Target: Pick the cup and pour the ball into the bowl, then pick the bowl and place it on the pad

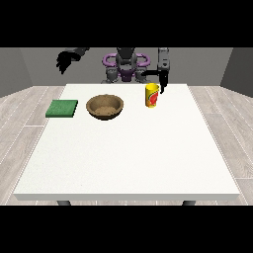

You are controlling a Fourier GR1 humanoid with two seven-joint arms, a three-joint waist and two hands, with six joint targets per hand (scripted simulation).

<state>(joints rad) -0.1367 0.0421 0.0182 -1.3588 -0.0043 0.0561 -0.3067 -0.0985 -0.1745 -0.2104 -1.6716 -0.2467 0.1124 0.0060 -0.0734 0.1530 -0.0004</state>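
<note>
The wide white bench (123, 158) carries three things in a row across its far half. At the view's left lies a flat green square pad (62, 108); near it, towards the middle, stands a round brown wooden bowl (105, 106); further right stands an upright yellow cup with a red mark (151, 95), apart from the bowl. Any ball inside the cup cannot be made out. Just behind the cup's right side, the hand at the view's right (162, 81) hangs down from its forearm, close to the rim; whether its fingers touch or clasp the cup cannot be told. Farther back, the hand at the view's left (64, 61) is raised above the bench's corner, fingers drooping relaxed, holding nothing
</note>
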